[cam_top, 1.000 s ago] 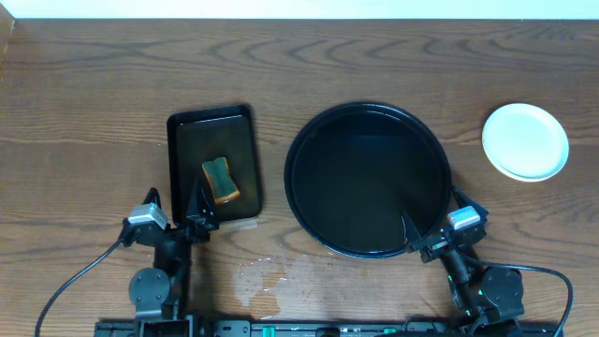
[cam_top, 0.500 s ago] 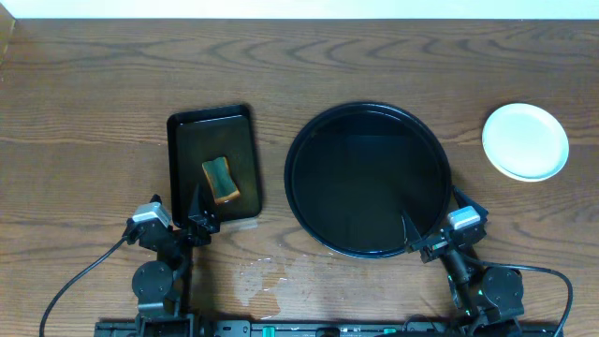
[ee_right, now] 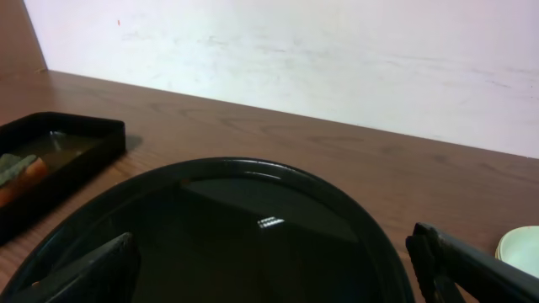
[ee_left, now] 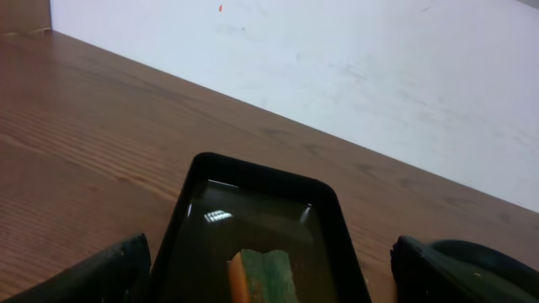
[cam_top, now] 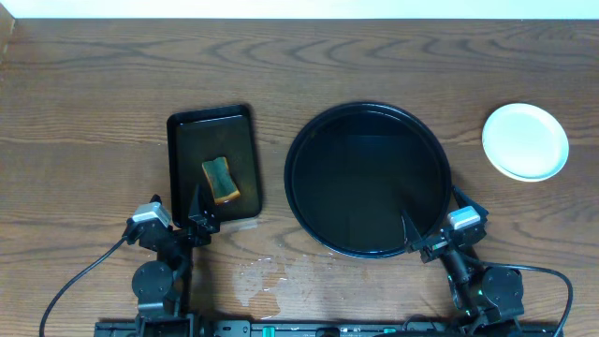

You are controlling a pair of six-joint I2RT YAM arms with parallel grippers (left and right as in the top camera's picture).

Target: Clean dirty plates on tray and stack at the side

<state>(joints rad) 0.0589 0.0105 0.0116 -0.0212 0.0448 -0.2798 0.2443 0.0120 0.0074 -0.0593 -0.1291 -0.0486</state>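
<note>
Here, left claw (cam_top: pixel 177 206), right claw (cam_top: pixel 432 212), agape, empty

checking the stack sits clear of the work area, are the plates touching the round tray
Apart. The overhead view shows a strip of bare table between the plates and the round tray.

The left arm (cam_top: pixel 154 251) now sits a tiny bit nearer the small black tray (cam_top: pixel 211 110) than a second ago. Its left pincer (cam_top: pixel 176 204) has slid a little along the tray's near end.
</note>
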